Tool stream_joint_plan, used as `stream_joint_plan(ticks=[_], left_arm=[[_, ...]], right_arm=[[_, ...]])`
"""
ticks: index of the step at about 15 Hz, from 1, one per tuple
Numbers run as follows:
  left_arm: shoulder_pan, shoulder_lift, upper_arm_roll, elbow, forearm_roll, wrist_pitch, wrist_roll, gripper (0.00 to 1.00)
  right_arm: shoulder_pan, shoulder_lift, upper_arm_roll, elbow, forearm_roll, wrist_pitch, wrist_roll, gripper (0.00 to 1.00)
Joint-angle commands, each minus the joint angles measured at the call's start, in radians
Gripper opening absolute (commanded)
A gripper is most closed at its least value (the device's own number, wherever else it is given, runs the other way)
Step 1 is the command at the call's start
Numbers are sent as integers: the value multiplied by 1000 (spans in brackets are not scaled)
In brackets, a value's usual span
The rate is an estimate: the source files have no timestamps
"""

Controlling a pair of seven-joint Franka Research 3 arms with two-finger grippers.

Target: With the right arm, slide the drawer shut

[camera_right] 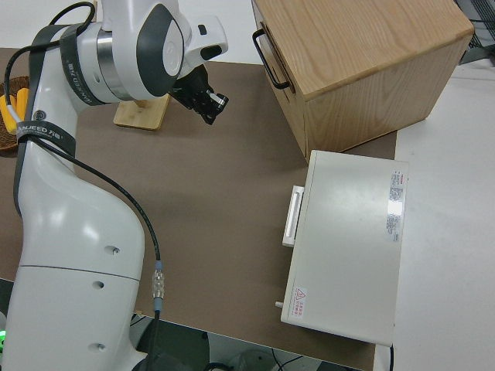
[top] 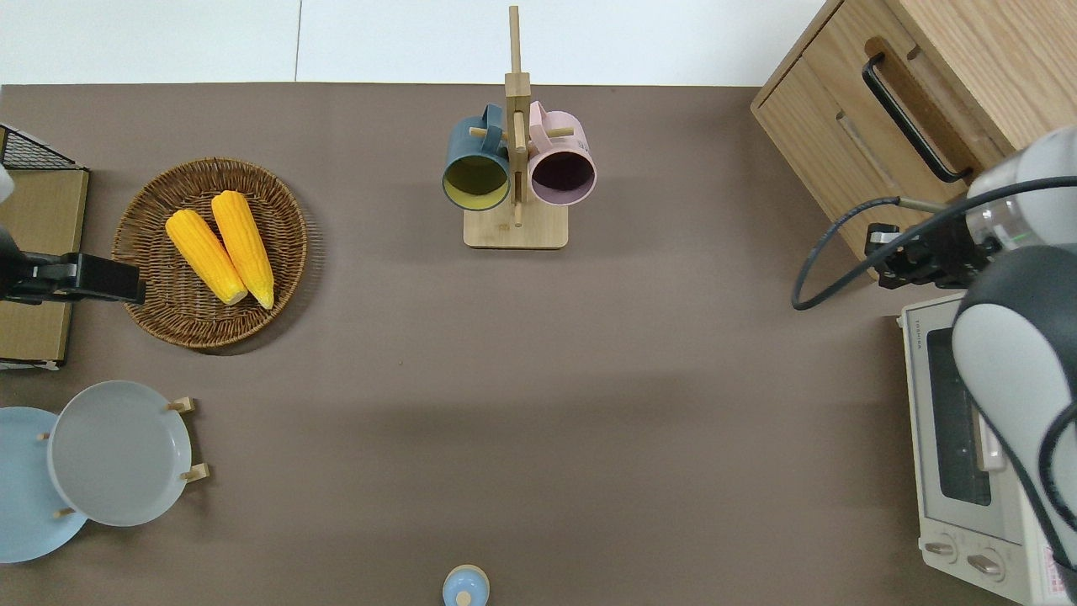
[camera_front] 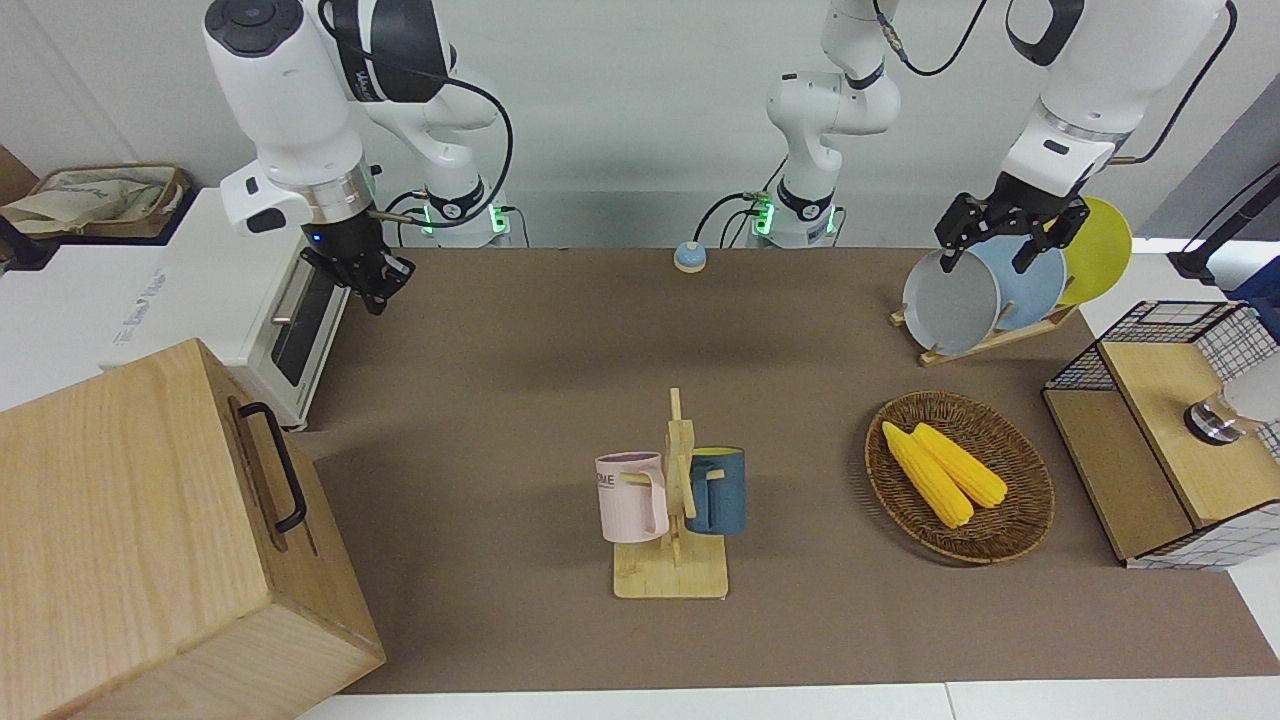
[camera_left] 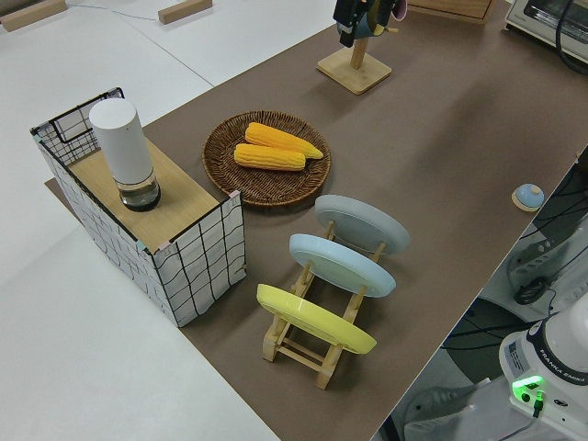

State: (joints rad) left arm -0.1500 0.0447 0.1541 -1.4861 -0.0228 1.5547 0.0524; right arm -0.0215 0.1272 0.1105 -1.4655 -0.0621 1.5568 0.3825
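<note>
I see the drawer (top: 875, 126) flush in the cabinet (camera_front: 120, 520) at the right arm's end of the table, front facing the mug rack (top: 515, 168), black handle (top: 913, 118) running along the front. Right gripper (top: 913, 257) is up near the cabinet's corner beside the toaster oven (top: 968, 438); can't tell its finger state. Left arm parked.

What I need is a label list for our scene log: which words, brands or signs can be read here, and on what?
"OME", its first letter hidden: pink mug
"TOSHIBA", small: toaster oven, front corner
"FRANKA", the rest blurred: robot base
Red warning triangle sticker on the toaster oven: print too small to read
Printing on the toaster oven's top: blurred
</note>
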Motion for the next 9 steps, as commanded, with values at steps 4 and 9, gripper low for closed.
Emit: stream_joint_plan(ticks=[4,9], left_arm=[[-17,12,16,20,15,1,6,995],[-17,12,16,20,14,1,6,998]], right_arm=[[103,-90,-182,-117,74,6,-209,0],[132,-98,-252,-130,51,26,-373,0]])
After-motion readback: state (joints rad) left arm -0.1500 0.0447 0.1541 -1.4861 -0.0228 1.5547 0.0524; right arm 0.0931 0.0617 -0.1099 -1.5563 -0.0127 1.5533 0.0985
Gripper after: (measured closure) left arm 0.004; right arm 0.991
